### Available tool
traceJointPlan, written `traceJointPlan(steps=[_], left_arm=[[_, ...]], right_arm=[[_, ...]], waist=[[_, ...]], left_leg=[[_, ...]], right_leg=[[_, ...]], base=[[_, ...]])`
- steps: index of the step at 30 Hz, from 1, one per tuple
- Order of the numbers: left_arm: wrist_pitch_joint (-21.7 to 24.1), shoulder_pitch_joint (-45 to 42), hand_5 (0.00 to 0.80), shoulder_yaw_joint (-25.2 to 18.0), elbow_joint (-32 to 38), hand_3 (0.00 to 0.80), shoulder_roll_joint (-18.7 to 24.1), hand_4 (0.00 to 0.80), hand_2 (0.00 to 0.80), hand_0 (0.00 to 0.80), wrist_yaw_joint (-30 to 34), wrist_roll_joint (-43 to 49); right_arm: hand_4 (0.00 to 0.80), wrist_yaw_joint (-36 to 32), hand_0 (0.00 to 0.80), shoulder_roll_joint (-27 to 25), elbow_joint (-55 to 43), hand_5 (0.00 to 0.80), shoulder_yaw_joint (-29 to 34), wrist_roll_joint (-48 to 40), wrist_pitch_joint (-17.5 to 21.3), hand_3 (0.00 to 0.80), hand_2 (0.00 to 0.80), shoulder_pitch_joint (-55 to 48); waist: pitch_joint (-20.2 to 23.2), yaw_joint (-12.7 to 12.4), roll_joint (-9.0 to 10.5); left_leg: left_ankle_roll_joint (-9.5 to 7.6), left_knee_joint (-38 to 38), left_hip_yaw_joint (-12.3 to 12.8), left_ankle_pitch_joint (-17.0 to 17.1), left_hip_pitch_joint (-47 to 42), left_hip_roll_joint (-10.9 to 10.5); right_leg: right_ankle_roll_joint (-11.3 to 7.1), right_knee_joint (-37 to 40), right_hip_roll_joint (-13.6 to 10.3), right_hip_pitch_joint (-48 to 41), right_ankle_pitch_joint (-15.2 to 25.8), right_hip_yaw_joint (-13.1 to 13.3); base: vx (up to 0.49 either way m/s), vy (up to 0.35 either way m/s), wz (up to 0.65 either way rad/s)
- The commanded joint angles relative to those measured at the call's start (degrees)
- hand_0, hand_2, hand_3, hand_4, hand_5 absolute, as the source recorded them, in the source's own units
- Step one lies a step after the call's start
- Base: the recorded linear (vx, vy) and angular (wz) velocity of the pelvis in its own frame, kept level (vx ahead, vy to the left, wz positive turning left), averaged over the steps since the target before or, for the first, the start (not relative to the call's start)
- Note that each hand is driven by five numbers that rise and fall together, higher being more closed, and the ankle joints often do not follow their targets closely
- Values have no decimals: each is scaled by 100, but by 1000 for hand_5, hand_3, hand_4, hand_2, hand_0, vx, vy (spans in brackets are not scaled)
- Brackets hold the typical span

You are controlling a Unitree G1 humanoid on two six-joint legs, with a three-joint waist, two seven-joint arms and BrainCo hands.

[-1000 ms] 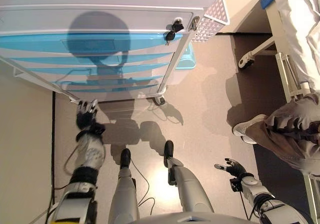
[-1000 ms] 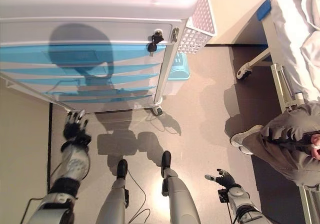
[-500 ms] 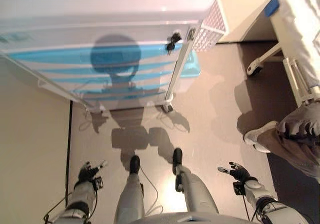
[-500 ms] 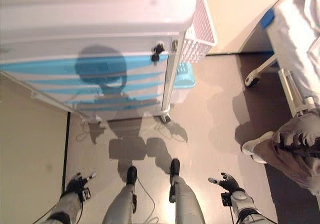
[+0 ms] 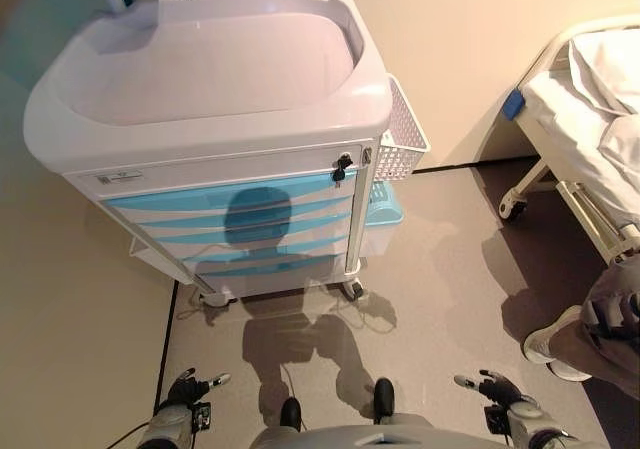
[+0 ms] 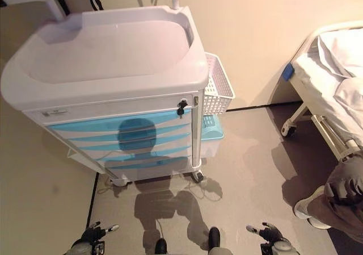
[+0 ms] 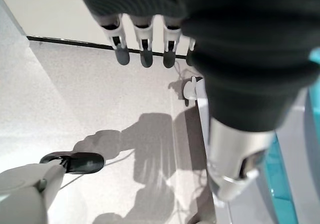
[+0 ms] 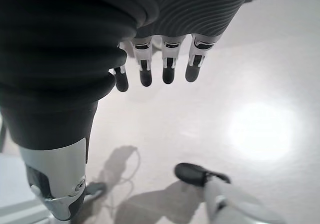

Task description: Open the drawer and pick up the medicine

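A white medical cart stands ahead of me, with a white top drawer and several blue drawers below it, all shut. A key hangs in the lock at the top drawer's right end. No medicine shows in any view. My left hand hangs low at the bottom left, well short of the cart, its fingers straight and empty. My right hand is low at the bottom right, with straight fingers over bare floor, also empty.
A white wire basket hangs on the cart's right side, with a turquoise bin below it. A bed stands at the right. A person's leg and shoe are at the right edge.
The camera has pulled back and tilted up, so the whole cart top now shows. My left hand has dropped from near the cart's base to low at my side.
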State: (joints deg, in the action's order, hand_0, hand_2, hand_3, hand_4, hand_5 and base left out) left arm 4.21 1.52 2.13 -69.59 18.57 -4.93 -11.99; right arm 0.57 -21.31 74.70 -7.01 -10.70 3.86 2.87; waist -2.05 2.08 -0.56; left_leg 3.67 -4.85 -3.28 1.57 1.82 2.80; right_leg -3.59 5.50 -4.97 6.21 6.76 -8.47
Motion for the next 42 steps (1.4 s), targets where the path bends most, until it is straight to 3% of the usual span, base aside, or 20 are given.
traceJointPlan(steps=[1,12,21,30,42], left_arm=[[16,158,0,-178,-271,0,111,0,0,0,60,157],[-60,188,0,-139,-416,0,78,0,0,0,116,223],[69,615,0,-172,24,0,15,0,0,0,99,-639],[270,1386,0,-6,884,0,-34,0,0,0,-212,-1642],[555,1929,0,-123,1765,0,-57,0,0,0,-559,-2652]], right_arm=[[0,-18,0,-35,220,0,80,123,-32,0,0,120],[0,-57,0,-5,192,0,12,138,-58,0,0,150],[0,-32,0,20,152,0,-106,99,-69,0,0,258],[0,112,0,-18,-152,0,-367,-129,-4,0,0,782],[0,261,0,-16,-527,0,-556,-371,103,0,0,1130]], waist=[[2,-94,303],[113,-64,392],[-116,-20,549],[-832,42,661],[-982,70,698]], left_leg=[[-269,23,-21,82,356,-440],[-288,1,86,-18,247,-426],[-353,111,82,-69,432,-440],[-482,1456,5,-355,1713,-628],[-489,2100,-124,-402,2984,-697]], right_leg=[[-439,-218,-65,-147,-181,-67],[-449,-103,-40,-239,-166,-17],[-420,-244,-31,-50,-237,-1],[-284,-1488,-124,1132,-517,72],[-172,-2105,-93,2349,-633,69]], base=[[75,8,0],[51,4,-1],[5,3,-7],[-136,23,3],[-76,-10,5]])
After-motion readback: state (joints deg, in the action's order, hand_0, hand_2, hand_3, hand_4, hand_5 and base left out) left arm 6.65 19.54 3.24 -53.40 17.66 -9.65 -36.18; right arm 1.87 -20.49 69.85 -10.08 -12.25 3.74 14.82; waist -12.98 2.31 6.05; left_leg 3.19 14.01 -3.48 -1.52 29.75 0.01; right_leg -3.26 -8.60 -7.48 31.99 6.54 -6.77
